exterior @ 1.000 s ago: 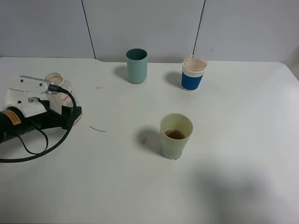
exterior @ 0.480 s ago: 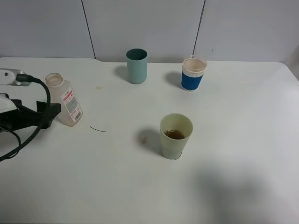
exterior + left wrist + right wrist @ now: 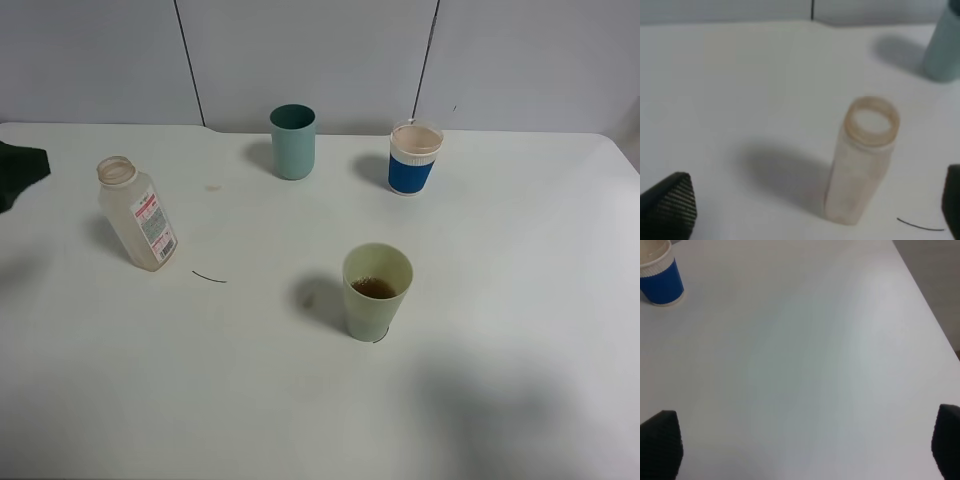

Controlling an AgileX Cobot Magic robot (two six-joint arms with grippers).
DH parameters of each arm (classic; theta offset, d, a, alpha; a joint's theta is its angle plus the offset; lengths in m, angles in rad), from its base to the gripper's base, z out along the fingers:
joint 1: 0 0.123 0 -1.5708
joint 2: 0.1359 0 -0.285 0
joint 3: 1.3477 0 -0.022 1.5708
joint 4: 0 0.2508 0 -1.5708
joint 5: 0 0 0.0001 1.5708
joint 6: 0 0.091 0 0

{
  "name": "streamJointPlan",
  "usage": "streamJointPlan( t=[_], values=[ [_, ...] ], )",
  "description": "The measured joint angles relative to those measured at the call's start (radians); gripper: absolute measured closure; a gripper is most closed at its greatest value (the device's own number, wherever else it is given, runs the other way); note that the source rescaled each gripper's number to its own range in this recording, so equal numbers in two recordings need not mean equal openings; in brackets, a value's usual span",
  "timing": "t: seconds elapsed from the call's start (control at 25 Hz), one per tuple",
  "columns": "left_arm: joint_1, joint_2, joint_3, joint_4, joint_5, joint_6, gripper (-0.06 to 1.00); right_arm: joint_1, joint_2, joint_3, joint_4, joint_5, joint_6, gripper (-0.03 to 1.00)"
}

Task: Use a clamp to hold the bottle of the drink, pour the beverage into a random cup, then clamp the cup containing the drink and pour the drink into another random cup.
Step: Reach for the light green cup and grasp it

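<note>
Starting at the far left of the high view, a black part of the left arm (image 3: pixel 20 170) pokes in over the desk (image 3: pixel 300 420), well apart from everything else. Its wrist view shows the left tool (image 3: pixel 810 205) spread wide and holding nothing, with one black fingertip (image 3: pixel 667 207) low at one side and the other just showing at the opposite edge. The bottle (image 3: pixel 138 215) stands uncapped on the desk in front of the open jaws, nearer one finger than the other and touching neither. Its body looks pale and clear, with the pink-printed label turned to the front of the desk. Just right of the bottle a thin black mark (image 3: pixel 210 277) lies on the desk. Further right, at the back, the teal cup (image 3: pixel 293 140) stands upright. Right of centre and nearer the front, well apart from the other cups, the green cup (image 3: pixel 377 295) stands upright with the brown drink (image 3: pixel 374 287) low inside it. At the back, right of the teal cup, the blue cup (image 3: pixel 415 158) stands upright. The right tool (image 3: pixel 804 442) is out of the high view. Its wrist view shows it spread wide and empty over bare desk, with the blue cup well ahead of it
</note>
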Motion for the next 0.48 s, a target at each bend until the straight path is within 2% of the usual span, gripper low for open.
streamJointPlan(
  t=[0.04, 0.08, 0.2, 0.24, 0.48],
  values=[
    [0.0, 0.0, 0.0, 0.0, 0.0, 0.0, -0.05, 0.0, 0.0, 0.0, 0.0, 0.0, 0.0, -0.03],
    [0.0, -0.044, -0.059, 0.01, 0.116, 0.0, -0.05, 0.0, 0.0, 0.0, 0.0, 0.0, 0.0, -0.03],
    [0.0, -0.109, -0.136, 0.027, 0.251, 0.0, -0.05, 0.0, 0.0, 0.0, 0.0, 0.0, 0.0, -0.03],
    [0.0, -0.109, -0.136, 0.027, 0.251, 0.0, -0.05, 0.0, 0.0, 0.0, 0.0, 0.0, 0.0, -0.03],
    [0.004, -0.267, -0.192, 0.036, 0.438, 0.0, -0.05, 0.0, 0.0, 0.0, 0.0, 0.0, 0.0, -0.03]
  ],
)
